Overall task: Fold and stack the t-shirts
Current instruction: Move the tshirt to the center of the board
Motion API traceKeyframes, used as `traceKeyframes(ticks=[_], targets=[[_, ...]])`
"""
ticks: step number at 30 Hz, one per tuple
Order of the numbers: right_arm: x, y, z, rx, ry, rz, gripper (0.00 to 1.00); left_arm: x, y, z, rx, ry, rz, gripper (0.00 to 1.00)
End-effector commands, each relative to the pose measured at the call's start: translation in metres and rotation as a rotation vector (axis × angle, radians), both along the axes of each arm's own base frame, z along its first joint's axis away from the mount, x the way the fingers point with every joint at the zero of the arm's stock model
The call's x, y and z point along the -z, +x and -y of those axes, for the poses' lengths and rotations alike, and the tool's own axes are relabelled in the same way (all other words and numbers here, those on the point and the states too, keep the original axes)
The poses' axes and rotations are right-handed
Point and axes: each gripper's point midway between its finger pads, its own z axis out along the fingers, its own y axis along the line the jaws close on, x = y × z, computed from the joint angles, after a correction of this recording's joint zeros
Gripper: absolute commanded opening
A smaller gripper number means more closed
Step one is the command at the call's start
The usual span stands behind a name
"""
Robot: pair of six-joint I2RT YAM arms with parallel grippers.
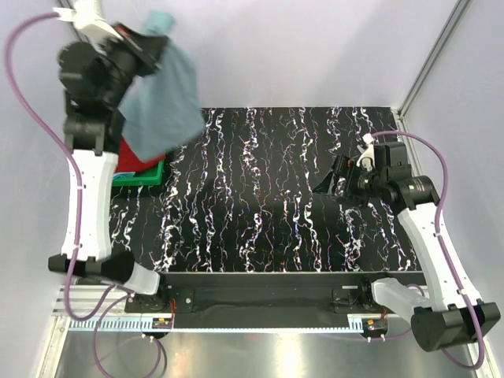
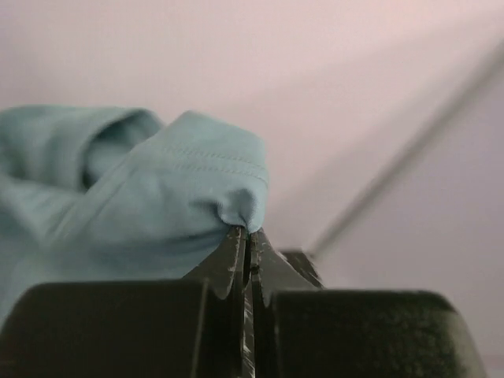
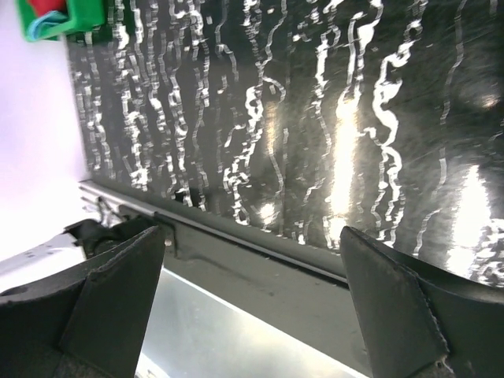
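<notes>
One grey-blue shirt (image 1: 165, 102) up in the air at the far left corner, pinched by the left claw (image 2: 248, 240) and hanging from it in a loose, crumpled drape. From the left wrist: tips pressed tight together on a stitched hem, cloth bunched right at the pinch, none of it spread flat. Long axis of the hanging cloth running roughly down from the pinch, its lower end lapping, in the overhead view, across the far corner of the green tray (image 1: 146, 175) at the left edge of the table (image 1: 276, 197). Under it in the tray, a red shirt (image 1: 130, 153); beside the red, from the right wrist, a sliver of turquoise cloth (image 3: 49, 28), too small to judge further.

Right claw (image 1: 331, 183) spread fully wide, holding nothing, touching nothing, hovering well above the right side of the table and well apart from the hanging shirt.

Probably the lifting-out step, with no folding done and nothing stacked on the table. Left arm plainly the nearer one; from the right claw, shirt hanging in the air to the left and higher up. Next move likely a carry toward the middle of the table and a slow lowering, free end down first, perhaps with a second corner taken by the right claw. Main risk: a bunched landing from a single-point pinch, or the thin hem slipping out.
</notes>
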Motion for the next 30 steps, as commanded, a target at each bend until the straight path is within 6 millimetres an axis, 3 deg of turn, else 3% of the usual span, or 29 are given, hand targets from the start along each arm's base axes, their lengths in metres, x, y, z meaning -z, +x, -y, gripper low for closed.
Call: traceKeyframes(ticks=[1,2,3,4,5,6,7,8,9,10,11,13,14,16,19,21,22,24,25,30], targets=[[-0.014,-0.013,-0.011,-0.006,0.099,0.023,1.00,0.029,-0.042,0.089,0.338,0.021,-0.041,0.00],[-0.008,-0.017,-0.012,-0.005,0.103,0.008,1.00,0.034,-0.059,0.097,0.357,0.024,-0.046,0.00],[-0.008,-0.022,-0.013,-0.014,0.114,0.008,1.00,0.085,-0.054,0.109,0.375,0.026,-0.165,0.00],[-0.010,-0.028,-0.013,-0.015,0.124,0.018,1.00,0.109,-0.068,0.131,0.432,0.036,-0.218,0.00],[-0.001,-0.032,-0.013,-0.012,0.126,-0.003,0.98,0.125,-0.083,0.139,0.449,0.042,-0.251,0.00],[0.001,-0.035,-0.012,-0.005,0.131,-0.005,0.98,0.183,-0.088,0.150,0.464,0.073,-0.376,0.00],[0.001,-0.041,-0.011,0.005,0.141,-0.003,0.97,0.211,-0.110,0.171,0.519,0.099,-0.444,0.00],[0.011,-0.045,-0.010,0.014,0.142,-0.027,0.97,0.258,-0.127,0.180,0.555,0.129,-0.544,0.00],[0.015,-0.049,-0.011,0.020,0.147,-0.038,0.98,0.278,-0.143,0.191,0.602,0.140,-0.595,0.10],[0.015,-0.052,-0.010,0.036,0.158,-0.038,0.97,0.298,-0.172,0.211,0.688,0.178,-0.648,0.19],[0.026,-0.056,-0.009,0.045,0.158,-0.067,0.97,0.321,-0.191,0.218,0.736,0.210,-0.702,0.23],[0.038,-0.061,-0.009,0.064,0.162,-0.096,0.98,0.338,-0.227,0.232,0.823,0.283,-0.739,0.36],[0.041,-0.061,-0.009,0.065,0.165,-0.103,0.98,0.343,-0.235,0.233,0.843,0.302,-0.758,0.52],[0.049,-0.058,-0.013,0.061,0.189,-0.126,0.98,0.345,-0.243,0.225,0.846,0.335,-0.773,0.58],[0.058,-0.050,-0.022,0.038,0.229,-0.168,0.95,0.346,-0.231,0.207,0.765,0.386,-0.746,0.65],[0.062,-0.041,-0.030,0.017,0.264,-0.177,0.92,0.350,-0.215,0.193,0.693,0.408,-0.758,0.62],[0.069,-0.036,-0.033,0.022,0.272,-0.230,0.89,0.359,-0.201,0.175,0.628,0.397,-0.822,0.59],[0.065,-0.029,-0.046,-0.026,0.279,-0.238,0.87,0.374,-0.190,0.171,0.639,0.361,-0.915,0.51],[0.070,-0.022,-0.051,-0.037,0.266,-0.265,0.86,0.381,-0.179,0.164,0.624,0.334,-0.946,0.51],[0.084,-0.011,-0.085,-0.152,0.264,-0.340,0.80,0.439,-0.165,0.163,0.624,0.380,-1.133,0.56]])
